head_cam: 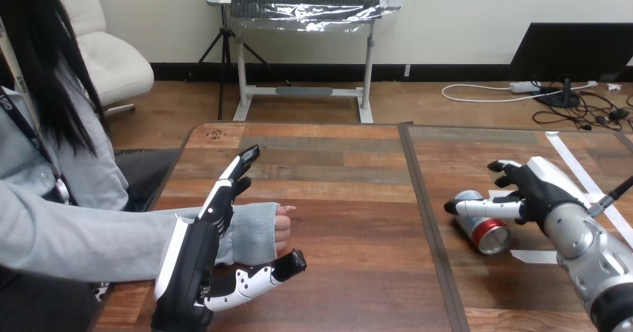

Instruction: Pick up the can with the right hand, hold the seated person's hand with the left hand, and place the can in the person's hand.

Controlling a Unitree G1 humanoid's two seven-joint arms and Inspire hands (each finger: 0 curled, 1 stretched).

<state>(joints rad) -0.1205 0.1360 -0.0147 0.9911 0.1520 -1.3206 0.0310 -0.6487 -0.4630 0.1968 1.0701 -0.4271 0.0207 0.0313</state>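
The left hand [190, 265] is open, fingers straight, held in the air above the grey-sleeved wrist behind the person's hand [284, 224]. The silver metal can with a red end [485, 231] lies on its side just beneath the right hand [541, 190], touching it. That hand is not gripping the can.

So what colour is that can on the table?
The can looks silver with a red end, seen in the head view.

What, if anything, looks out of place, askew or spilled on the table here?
The can lies on its side rather than upright, on the right half of the table, its red end facing the camera. The right hand is over it. Nothing looks spilled or damaged.
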